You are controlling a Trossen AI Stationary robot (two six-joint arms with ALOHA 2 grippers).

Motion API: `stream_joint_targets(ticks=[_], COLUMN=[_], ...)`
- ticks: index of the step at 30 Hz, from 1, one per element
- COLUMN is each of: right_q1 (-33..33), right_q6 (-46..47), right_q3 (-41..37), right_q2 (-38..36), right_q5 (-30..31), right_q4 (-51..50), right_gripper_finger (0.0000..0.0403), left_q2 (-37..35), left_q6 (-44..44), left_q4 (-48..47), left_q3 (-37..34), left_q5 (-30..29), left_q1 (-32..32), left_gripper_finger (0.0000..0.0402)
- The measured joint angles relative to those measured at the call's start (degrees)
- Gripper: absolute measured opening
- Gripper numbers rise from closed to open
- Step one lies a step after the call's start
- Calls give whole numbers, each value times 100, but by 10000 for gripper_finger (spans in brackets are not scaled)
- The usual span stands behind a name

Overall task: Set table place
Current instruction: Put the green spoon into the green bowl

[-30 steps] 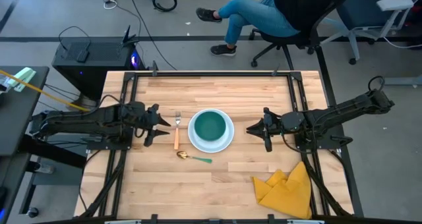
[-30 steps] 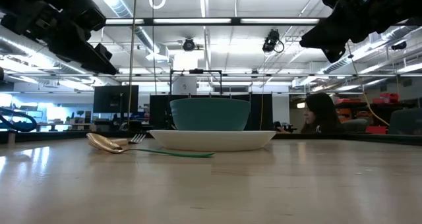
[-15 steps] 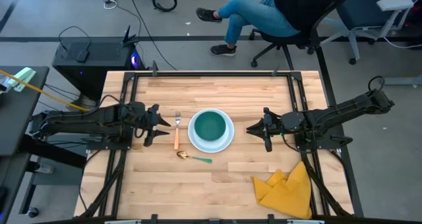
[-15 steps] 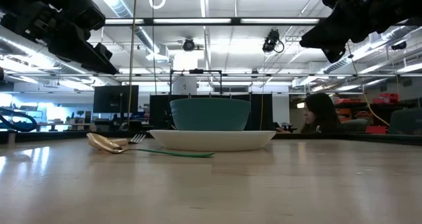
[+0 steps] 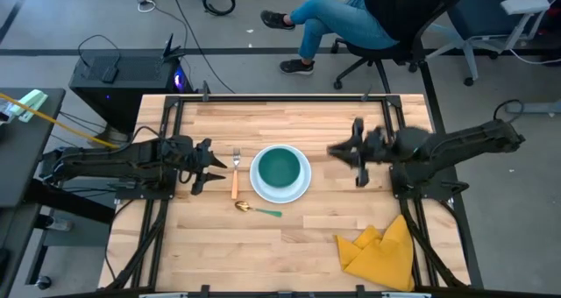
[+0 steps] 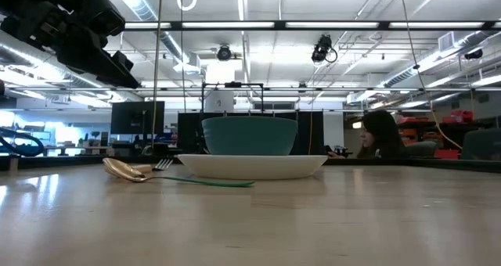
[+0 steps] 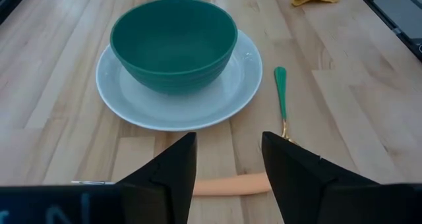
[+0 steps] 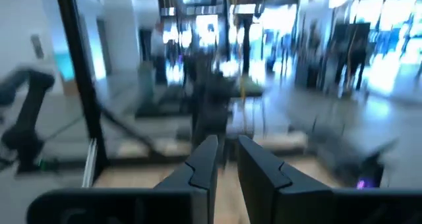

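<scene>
A teal bowl (image 5: 280,169) stands in a round white plate (image 5: 303,189) at the middle of the plank table (image 5: 289,123). An orange-handled fork (image 5: 235,177) lies left of the plate, and a gold spoon with a teal handle (image 5: 256,209) lies on the near side of it. My left gripper (image 5: 219,166) hovers open and empty just left of the fork; its wrist view shows its fingers (image 7: 175,168) above the fork's handle (image 7: 231,183), facing the bowl (image 7: 173,43). My right gripper (image 5: 337,149) is raised to the right of the plate, empty, its fingers (image 8: 206,159) a narrow gap apart.
A crumpled yellow napkin (image 5: 381,250) lies at the table's near right. Black frame rails (image 5: 399,131) run along both sides of the table. A person sits on a chair (image 5: 351,22) beyond the far edge. Bare planks lie along the far and near left sides.
My right gripper has gone up and a little toward the far edge, tipping up until its wrist camera looks level into the room; it has left the top of the low view. The left arm and the tableware have kept still.
</scene>
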Motion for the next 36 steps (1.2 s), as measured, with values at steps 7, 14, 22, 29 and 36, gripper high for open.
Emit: stream_joint_targets(ticks=[7, 14, 22, 29, 36], right_q1=[-692, -842, -842, -725, -419], right_q6=[-227, -431, -520, -496, -816], right_q3=[2351, 4068, 4551, 4554, 4554], right_q2=[1231, 3218, 4977, 6064, 6712], right_q5=[-1771, -2606, -2604, -2601, -2575], right_q4=[-1236, -2736, -3611, -3569, -3125], right_gripper_finger=[64, 64, 64, 64, 64], left_q2=[0, 0, 0, 0, 0], left_q6=[-1, -2, -4, -4, -7], left_q4=[3, 2, 4, 2, 0], left_q3=[0, 0, 0, 0, 0], left_q5=[-2, 0, -1, -2, -2], left_q1=[0, 0, 0, 0, 0], left_gripper_finger=[178, 180, 180, 177, 181])
